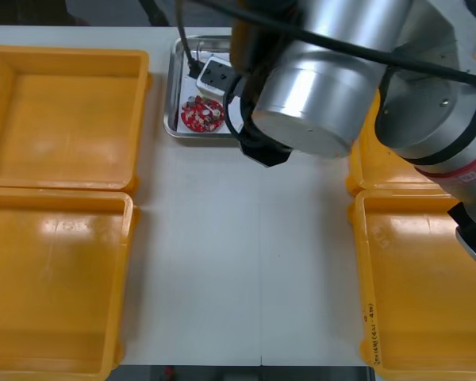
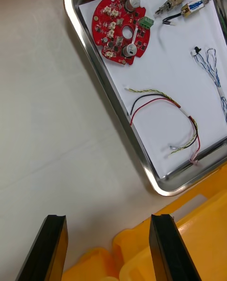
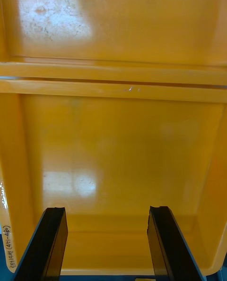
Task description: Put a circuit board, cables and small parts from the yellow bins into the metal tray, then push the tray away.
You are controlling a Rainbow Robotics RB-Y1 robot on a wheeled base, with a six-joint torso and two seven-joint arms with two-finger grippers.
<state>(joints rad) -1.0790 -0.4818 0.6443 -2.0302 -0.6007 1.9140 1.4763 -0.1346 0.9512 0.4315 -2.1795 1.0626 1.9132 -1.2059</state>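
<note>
step in hand, by my reading: loading looks done, the push is left.
metal tray (image 2: 112, 85) sits at the far middle of the counter (image 2: 47, 120), white inside. it holds the circuit board (image 2: 106, 23), the red and yellow cable (image 2: 163, 102), the blue and white cable (image 2: 211, 68) and small metal parts (image 2: 182, 3).
right tool (image 2: 108, 219): fingers wide apart, holding nothing, above the seam between counter and a bin rim. the tray lies ahead of the fingertips across a strip of bare counter, its long side slanting away from them.
left tool (image 3: 106, 210): wide, holding nothing, parked over a bare yellow bin (image 3: 118, 139). the right arm is the nearer.
hidden: in the front view the right arm covers the tray's right half. whether a separate black cable is aboard, cannot tell.
</note>
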